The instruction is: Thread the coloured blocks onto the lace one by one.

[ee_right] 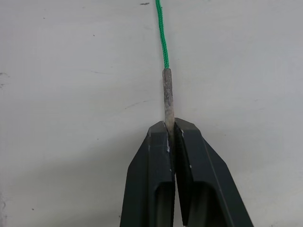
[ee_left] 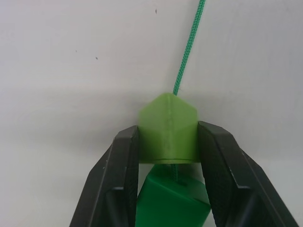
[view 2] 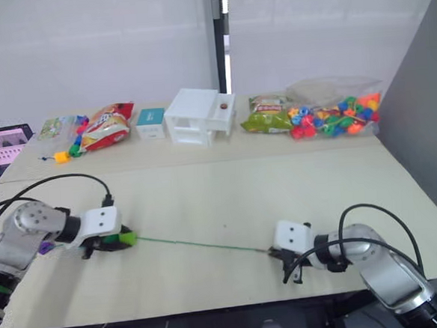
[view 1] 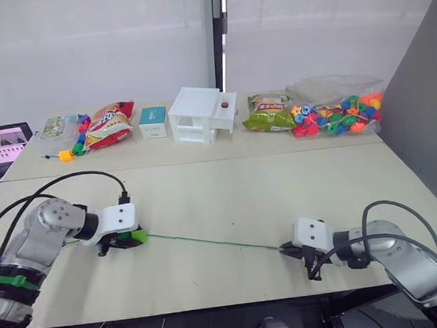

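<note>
The lace (view 1: 209,241) is stretched nearly straight across the tabletop (view 1: 228,193) between the two grippers, probably so that blocks can be slid along it. Its stiff grey tip (ee_right: 168,97) is pinched between the closed fingers of the right gripper (ee_right: 171,130). The light green block (ee_left: 168,127) is clamped by the left gripper (ee_left: 168,142), with the cord emerging from its far face. In the left wrist view a dark green block (ee_left: 173,203) is seen just behind it, apparently already threaded; from the head camera this is hard to separate. A purple block (view 2: 44,247) is glimpsed beside the left arm.
</note>
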`<state>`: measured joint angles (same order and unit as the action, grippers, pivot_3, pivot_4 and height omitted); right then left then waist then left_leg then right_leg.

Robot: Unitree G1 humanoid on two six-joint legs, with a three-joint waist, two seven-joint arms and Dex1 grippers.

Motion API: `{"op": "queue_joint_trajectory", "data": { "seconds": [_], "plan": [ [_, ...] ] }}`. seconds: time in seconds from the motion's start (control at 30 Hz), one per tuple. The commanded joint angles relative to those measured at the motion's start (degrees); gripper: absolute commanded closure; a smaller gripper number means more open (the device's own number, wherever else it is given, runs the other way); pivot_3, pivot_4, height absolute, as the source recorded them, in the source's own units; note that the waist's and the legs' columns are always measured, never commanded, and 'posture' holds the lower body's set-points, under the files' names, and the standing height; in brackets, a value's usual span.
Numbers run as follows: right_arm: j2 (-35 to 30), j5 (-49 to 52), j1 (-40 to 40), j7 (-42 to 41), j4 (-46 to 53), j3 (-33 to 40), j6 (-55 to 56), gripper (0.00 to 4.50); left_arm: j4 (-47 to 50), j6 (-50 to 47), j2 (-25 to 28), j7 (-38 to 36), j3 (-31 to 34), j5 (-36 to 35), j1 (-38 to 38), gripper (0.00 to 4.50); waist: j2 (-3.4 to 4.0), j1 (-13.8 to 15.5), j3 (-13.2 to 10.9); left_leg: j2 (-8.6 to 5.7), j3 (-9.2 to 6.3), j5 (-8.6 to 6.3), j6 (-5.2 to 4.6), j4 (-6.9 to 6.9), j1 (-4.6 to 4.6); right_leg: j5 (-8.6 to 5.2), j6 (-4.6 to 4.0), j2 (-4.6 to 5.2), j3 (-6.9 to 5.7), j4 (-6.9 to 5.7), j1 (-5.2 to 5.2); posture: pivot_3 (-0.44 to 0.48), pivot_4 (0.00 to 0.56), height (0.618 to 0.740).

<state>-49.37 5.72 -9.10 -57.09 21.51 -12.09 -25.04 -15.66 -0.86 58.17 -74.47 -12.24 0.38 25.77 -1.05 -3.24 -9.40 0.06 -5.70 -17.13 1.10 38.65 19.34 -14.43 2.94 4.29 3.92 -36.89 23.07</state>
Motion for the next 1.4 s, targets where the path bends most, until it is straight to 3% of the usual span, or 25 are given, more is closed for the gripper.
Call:
{"op": "queue_joint_trajectory", "data": {
  "seconds": [0.03,0.33,0.4,0.57,0.7,0.83,1.1,1.4],
  "plan": [
    [-0.36,-1.29,-1.72,1.04,-1.8,1.28,0.9,4.5,-0.98,-2.74,0.91,-0.46,-1.66,2.98,-2.7,3.18,0.0,-0.02,0.0,0.0,0.01,0.0,0.0,0.0,0.0,0.0,0.0,0.01,0.0,0.0,0.0,0.0,0.15,0.74],
    [0.34,0.06,-3.02,0.76,-1.12,1.57,0.47,4.5,-0.18,-3.42,-1.17,0.48,1.18,0.71,-2.53,3.18,0.05,0.04,-0.02,0.0,0.05,-0.01,-0.02,-0.02,0.01,-0.01,0.0,0.02,0.01,-0.04,0.03,0.0,0.15,0.74],
    [0.95,0.26,-3.2,1.07,0.02,0.98,-0.74,4.5,0.56,-4.31,-1.54,-0.28,2.19,-0.6,-1.86,2.14,0.05,0.25,-0.03,0.0,0.04,-0.01,-0.02,-0.02,0.02,-0.01,0.0,0.02,0.01,-0.04,0.03,0.0,0.15,0.74],
    [3.62,0.37,-4.12,2.29,2.52,-0.76,-4.47,4.5,6.76,-11.55,0.64,-5.67,2.44,-2.36,1.75,0.57,0.01,0.63,-0.07,-0.02,0.01,-0.01,-0.02,0.03,0.28,0.0,0.01,0.02,0.01,0.0,0.2,0.0,0.15,0.74],
    [6.4,-0.24,-5.43,3.91,2.73,-2.38,-6.5,4.5,11.6,-18.34,3.31,-12.32,0.46,-3.12,5.97,0.57,-0.15,0.86,-0.15,-0.1,-0.09,0.0,0.0,0.26,1.14,0.03,0.0,0.06,0.0,-0.28,1.07,0.0,0.15,0.74],
    [8.5,-0.7,-6.27,5.36,2.38,-3.75,-7.44,4.5,11.47,-18.76,5.26,-14.48,-5.19,3.88,11.06,0.57,-0.15,0.85,-0.15,-0.14,-0.18,0.0,0.0,0.24,1.28,0.04,-0.02,0.06,-0.05,-0.27,1.19,0.0,0.15,0.74],
    [10.32,-0.84,-5.52,7.59,3.76,-5.13,-8.83,4.5,9.1,-21.07,2.02,-18.03,-13.6,10.02,20.96,0.57,-0.19,0.69,-0.17,-0.14,-0.18,0.0,0.0,0.24,1.29,0.04,-0.02,0.05,-0.05,-0.25,1.19,0.0,0.15,0.74],
    [10.82,-0.04,-2.74,10.6,8.15,-4.82,-11.99,4.5,7.96,-21.01,0.76,-18.02,-18.0,14.75,20.25,0.57,-0.19,0.73,-0.18,-0.14,-0.21,0.0,0.0,0.26,1.3,0.04,-0.02,0.04,-0.05,-0.27,1.19,0.0,0.15,0.74]
  ]
}}
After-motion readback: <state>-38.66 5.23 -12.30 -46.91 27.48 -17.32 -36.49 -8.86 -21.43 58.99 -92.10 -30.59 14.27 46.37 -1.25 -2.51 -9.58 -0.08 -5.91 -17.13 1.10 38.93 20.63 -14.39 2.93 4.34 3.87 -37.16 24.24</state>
